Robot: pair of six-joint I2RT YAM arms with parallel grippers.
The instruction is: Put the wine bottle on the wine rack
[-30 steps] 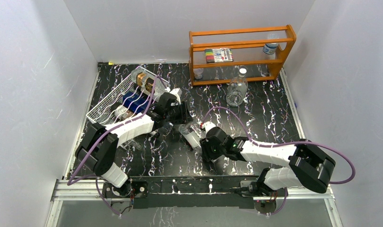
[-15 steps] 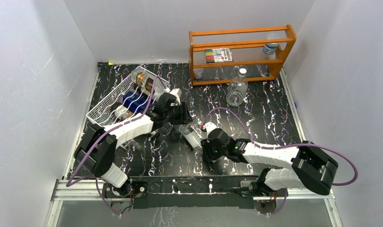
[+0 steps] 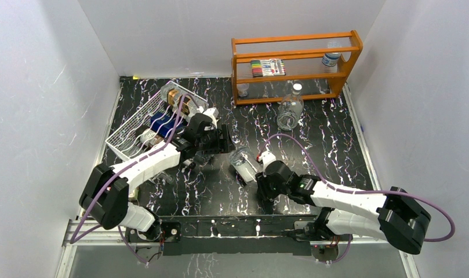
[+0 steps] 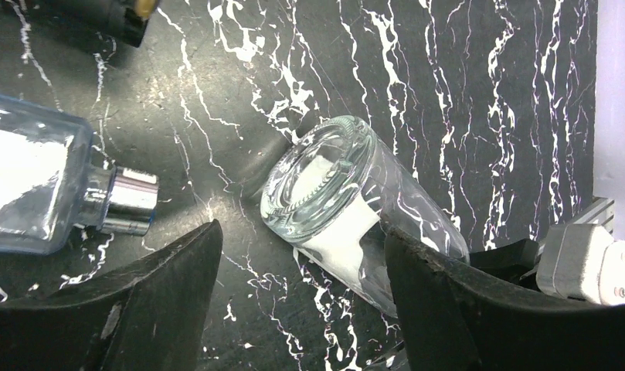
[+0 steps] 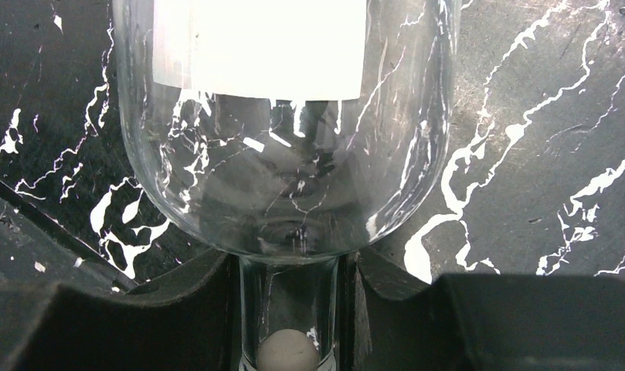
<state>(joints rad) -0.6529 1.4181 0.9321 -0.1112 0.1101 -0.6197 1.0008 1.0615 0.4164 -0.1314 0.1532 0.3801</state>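
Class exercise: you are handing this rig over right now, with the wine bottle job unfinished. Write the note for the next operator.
Left gripper: open, raised clear of the base of the wine bottle, not clamping it.
Right gripper: shut on the wine bottle's neck.
Wine rack: beyond the left arm, other bottles already in it.
Done: bottle gripped by the neck, between the two arms.
Left: carry it to the wine rack, lay it in a free slot, release.
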